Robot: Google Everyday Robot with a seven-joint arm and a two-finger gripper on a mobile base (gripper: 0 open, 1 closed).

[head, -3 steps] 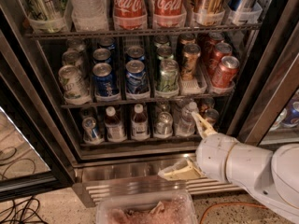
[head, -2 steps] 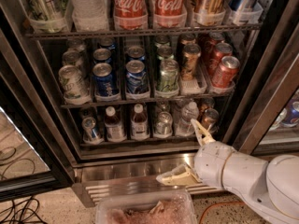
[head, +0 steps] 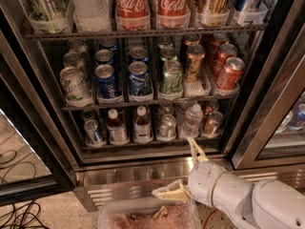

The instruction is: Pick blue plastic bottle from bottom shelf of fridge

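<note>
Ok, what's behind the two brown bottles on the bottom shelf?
Only darkness shows behind the bottles; anything deeper is hidden. The gripper is open, low in front of the fridge.

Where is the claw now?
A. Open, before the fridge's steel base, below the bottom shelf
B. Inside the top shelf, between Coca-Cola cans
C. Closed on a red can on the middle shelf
A: the claw hangs open and empty in front of the steel base of the fridge, lower than the bottom shelf.
</note>
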